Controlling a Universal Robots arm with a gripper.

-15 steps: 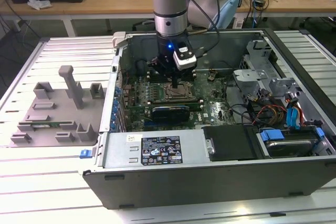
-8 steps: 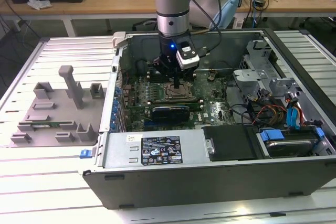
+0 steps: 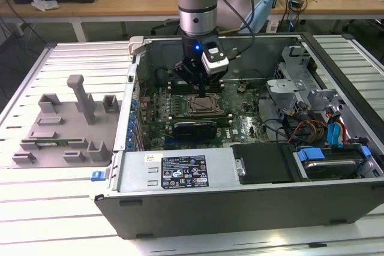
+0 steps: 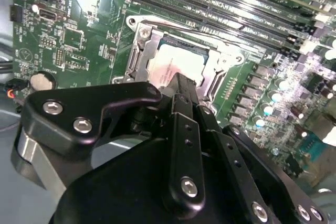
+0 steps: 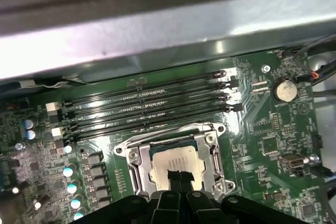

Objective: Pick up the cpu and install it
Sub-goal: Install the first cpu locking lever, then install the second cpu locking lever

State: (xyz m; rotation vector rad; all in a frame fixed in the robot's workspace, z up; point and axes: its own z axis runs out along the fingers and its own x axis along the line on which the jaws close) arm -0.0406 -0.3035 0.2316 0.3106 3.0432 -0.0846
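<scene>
The gripper (image 3: 200,90) hangs inside the open computer case (image 3: 180,175), just above the socket frame (image 3: 201,105) on the motherboard (image 3: 240,125). The cpu (image 5: 176,165) lies flat inside that frame in both wrist views, directly beneath the fingertips (image 5: 177,178), which are pressed together over its near edge, gripping nothing. The memory slots (image 5: 152,103) run just beyond the frame.

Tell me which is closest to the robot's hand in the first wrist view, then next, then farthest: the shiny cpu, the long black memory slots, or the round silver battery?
1. The cpu: in its socket, right at the hand's tips.
2. The memory slots: just beyond the socket.
3. The round battery: off near the board's corner, farthest.
</scene>
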